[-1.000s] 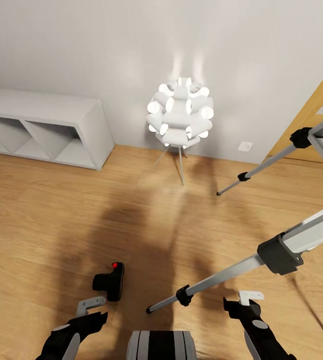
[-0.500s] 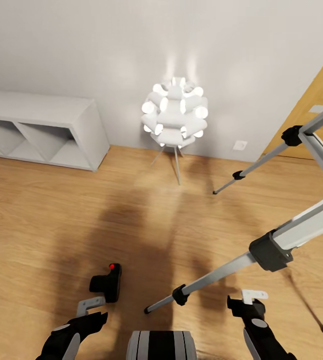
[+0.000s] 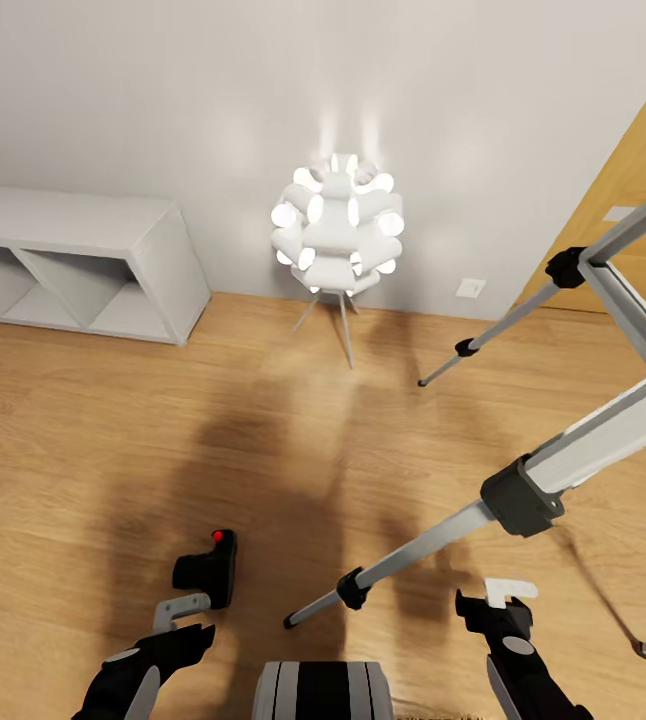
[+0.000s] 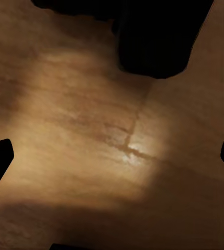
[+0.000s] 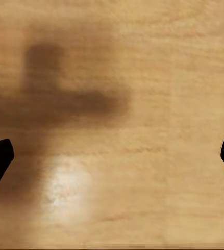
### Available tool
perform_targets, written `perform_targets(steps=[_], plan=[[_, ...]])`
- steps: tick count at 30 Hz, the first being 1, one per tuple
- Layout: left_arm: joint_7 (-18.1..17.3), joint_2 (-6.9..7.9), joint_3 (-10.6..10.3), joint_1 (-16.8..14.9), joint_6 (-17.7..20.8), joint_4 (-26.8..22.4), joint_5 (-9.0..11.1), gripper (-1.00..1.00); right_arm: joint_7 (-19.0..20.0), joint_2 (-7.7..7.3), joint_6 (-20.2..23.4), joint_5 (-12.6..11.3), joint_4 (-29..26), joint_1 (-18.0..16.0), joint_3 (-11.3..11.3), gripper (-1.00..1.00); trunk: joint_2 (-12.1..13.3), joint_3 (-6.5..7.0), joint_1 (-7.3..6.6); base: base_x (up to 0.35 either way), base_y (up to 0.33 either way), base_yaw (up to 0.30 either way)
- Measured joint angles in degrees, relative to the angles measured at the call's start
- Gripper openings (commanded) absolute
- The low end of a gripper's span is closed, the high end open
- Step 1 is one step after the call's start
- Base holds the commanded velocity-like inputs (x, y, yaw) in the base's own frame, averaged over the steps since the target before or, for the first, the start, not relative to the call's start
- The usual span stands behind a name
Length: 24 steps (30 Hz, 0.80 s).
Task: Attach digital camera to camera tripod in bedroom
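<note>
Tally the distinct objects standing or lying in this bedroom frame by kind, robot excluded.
Digital camera: 1
Camera tripod: 1
White lamp on thin legs: 1
White cube shelf unit: 1
Wooden door: 1
Total: 5

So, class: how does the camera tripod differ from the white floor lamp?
The camera tripod has thick silver legs with black joints; the white floor lamp has thin legs. The tripod stands near the robot at right, the lamp by the far wall. The lamp glows; the tripod doesn't. Both stand on the wood floor.
</note>
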Motion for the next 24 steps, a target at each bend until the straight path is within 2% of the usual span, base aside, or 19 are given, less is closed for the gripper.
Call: perform_targets(steps=[8,24], plan=[[0.01,-0.02,0.05,0.01,-0.06,0.04,0.0,1.0,0.22,-0.1,0.0,-0.05,0.02,-0.01,-0.05,1.0,0.0,0.0,0.0,0.0,0.0,-0.158],[0.09,-0.11,0.14,0.01,-0.58,0.67,0.0,1.0,0.08,-0.22,-0.1,-0.08,0.02,-0.01,-0.22,1.0,0.0,0.0,0.0,0.0,0.0,-0.013]])
